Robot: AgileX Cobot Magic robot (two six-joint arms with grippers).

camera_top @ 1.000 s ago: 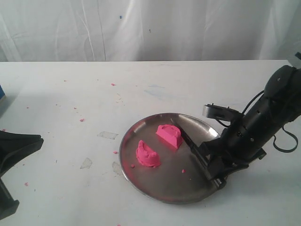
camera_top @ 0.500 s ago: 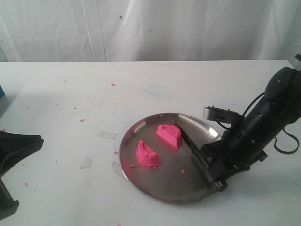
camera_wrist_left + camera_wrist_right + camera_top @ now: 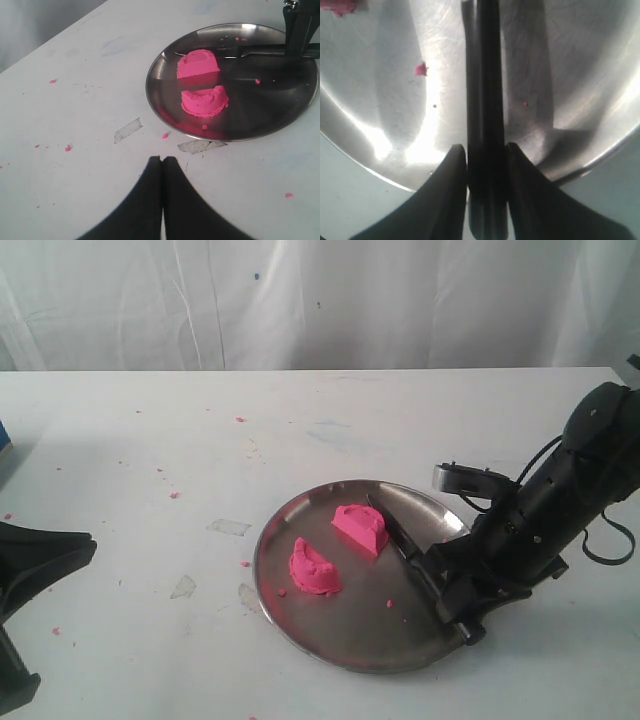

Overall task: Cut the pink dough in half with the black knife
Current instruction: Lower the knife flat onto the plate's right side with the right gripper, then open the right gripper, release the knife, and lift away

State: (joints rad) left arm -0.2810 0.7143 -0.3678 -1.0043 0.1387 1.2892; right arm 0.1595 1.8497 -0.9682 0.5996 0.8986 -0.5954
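The pink dough lies on the steel plate [image 3: 370, 632] as two chunks: one half [image 3: 360, 528] toward the back and the other half [image 3: 314, 567] nearer the front left. The left wrist view shows the two halves [image 3: 198, 64] [image 3: 204, 101] on the plate [image 3: 280, 100]. The black knife [image 3: 398, 533] slants over the plate's right side, its tip just behind the back half. My right gripper [image 3: 452, 592] is opening around its handle [image 3: 485, 100] at the plate's right rim. My left gripper [image 3: 162, 161] is shut and holds nothing, hanging over the table left of the plate.
Three scraps of clear tape [image 3: 229, 527] [image 3: 183, 587] stick to the table left of the plate. Pink crumbs [image 3: 173, 494] dot the white table, and a few crumbs lie on the plate [image 3: 560, 60]. A blue object [image 3: 3, 435] shows at the far left edge.
My right gripper has opened slightly at the plate's rim, and more of the knife blade now shows beside the back half. The dough halves have not moved, but my left gripper has moved slightly.
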